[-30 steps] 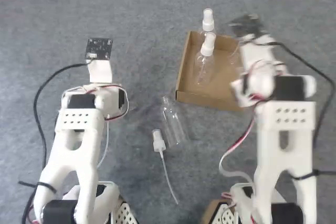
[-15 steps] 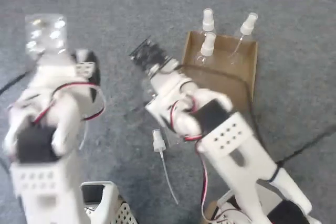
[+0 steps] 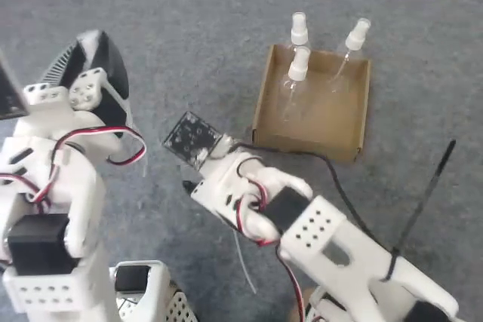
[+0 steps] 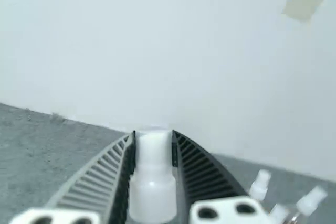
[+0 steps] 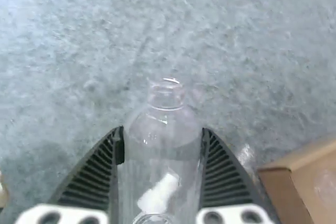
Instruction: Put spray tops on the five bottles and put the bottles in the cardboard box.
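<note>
Our right gripper [image 5: 161, 131] has swung from the cardboard box [image 3: 260, 111] to the uncapped bottle [image 5: 164, 114] at its seven o'clock; we cannot tell whether it grips. Our raised left gripper [image 4: 152, 136] clamps a spray top [image 4: 152, 182], so capping nears.

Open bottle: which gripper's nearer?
Right. The right gripper sits around the open bottle on the table; the left gripper is up in the air well away from it, holding a white cylinder.
</note>
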Available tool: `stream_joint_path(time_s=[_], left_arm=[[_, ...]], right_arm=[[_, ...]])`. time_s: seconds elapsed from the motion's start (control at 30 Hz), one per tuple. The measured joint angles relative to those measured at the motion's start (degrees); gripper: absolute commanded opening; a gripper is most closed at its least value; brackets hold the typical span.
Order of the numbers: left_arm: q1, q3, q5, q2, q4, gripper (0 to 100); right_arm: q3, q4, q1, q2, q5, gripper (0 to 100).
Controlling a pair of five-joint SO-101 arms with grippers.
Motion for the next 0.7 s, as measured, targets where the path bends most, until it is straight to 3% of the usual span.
stream_joint_path(time_s=[0.2,0.33,0.7], left_arm=[[-0.26,0.00,5.89,0.00,-2.20,1],[-0.26,3.78,6.59,-0.09,-7.82,1],[-0.26,15.56,7.03,0.00,-17.67,1]], right_arm=[[10.64,-12.92,-1.76,-7.65,0.00,0.6],[16.62,-20.13,-1.76,-11.69,0.00,0.6],[18.29,-22.24,-1.85,-14.86,0.00,0.6]])
